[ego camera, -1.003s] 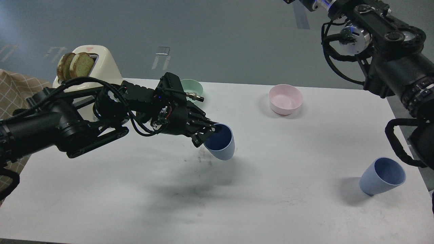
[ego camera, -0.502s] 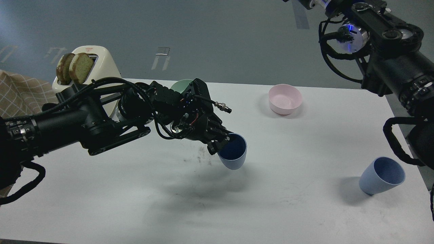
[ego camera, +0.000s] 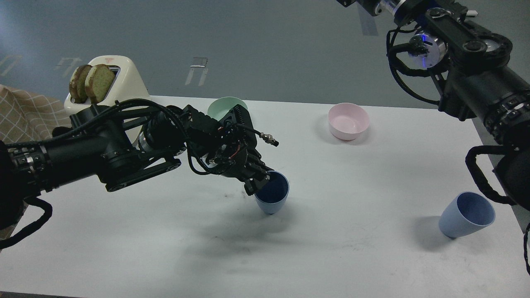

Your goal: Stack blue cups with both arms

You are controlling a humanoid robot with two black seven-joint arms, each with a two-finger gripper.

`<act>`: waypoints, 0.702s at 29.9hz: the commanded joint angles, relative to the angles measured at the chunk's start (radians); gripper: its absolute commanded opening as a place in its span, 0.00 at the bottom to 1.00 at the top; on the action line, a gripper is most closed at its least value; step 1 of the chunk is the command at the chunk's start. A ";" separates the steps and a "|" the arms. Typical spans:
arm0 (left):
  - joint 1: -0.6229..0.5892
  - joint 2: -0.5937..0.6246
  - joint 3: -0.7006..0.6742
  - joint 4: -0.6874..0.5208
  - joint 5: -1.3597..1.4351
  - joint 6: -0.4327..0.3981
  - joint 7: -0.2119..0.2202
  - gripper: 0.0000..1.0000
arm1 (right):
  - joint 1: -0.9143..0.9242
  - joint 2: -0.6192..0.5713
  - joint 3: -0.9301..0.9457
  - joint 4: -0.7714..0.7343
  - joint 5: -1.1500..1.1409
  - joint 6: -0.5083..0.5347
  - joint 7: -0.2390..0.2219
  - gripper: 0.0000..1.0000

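Observation:
My left gripper (ego camera: 258,182) is opening at the rim of a light-blue cup (ego camera: 273,198), near the middle of the white table (ego camera: 331,256). The cup is upright with its narrow base at or just above the tabletop; I cannot tell if it touches. The second blue cup (ego camera: 466,215) stands upright, slightly tilted, at the table's right side, with nothing holding it. My right arm (ego camera: 476,78) rises along the right edge and leaves the frame at the top; its gripper is out of view.
A mint-green bowl (ego camera: 219,108) sits at the back behind my left arm. A pink bowl (ego camera: 348,121) sits at the back right. A cream toaster (ego camera: 120,82) with two bread slices stands at the back left, a checked cloth (ego camera: 20,116) beside it.
My left gripper carried the cup to the right, then came back left and lower, bringing the cup upright near the tabletop. The right arm shifted slightly. The right cup stayed put.

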 commanded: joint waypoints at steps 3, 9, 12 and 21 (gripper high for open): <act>-0.005 0.000 0.000 0.000 0.000 0.000 0.000 0.48 | -0.001 0.000 -0.001 0.000 -0.003 0.000 0.000 1.00; -0.044 0.038 -0.016 -0.010 0.000 0.000 0.000 0.92 | -0.001 -0.011 -0.001 0.000 -0.003 0.000 0.000 1.00; -0.103 0.083 -0.026 -0.013 -0.043 0.000 0.000 0.97 | -0.001 -0.025 -0.001 0.003 -0.003 0.000 0.000 1.00; -0.187 0.230 -0.168 0.045 -0.531 0.000 0.000 0.97 | 0.001 -0.129 -0.120 0.044 -0.005 0.000 0.000 1.00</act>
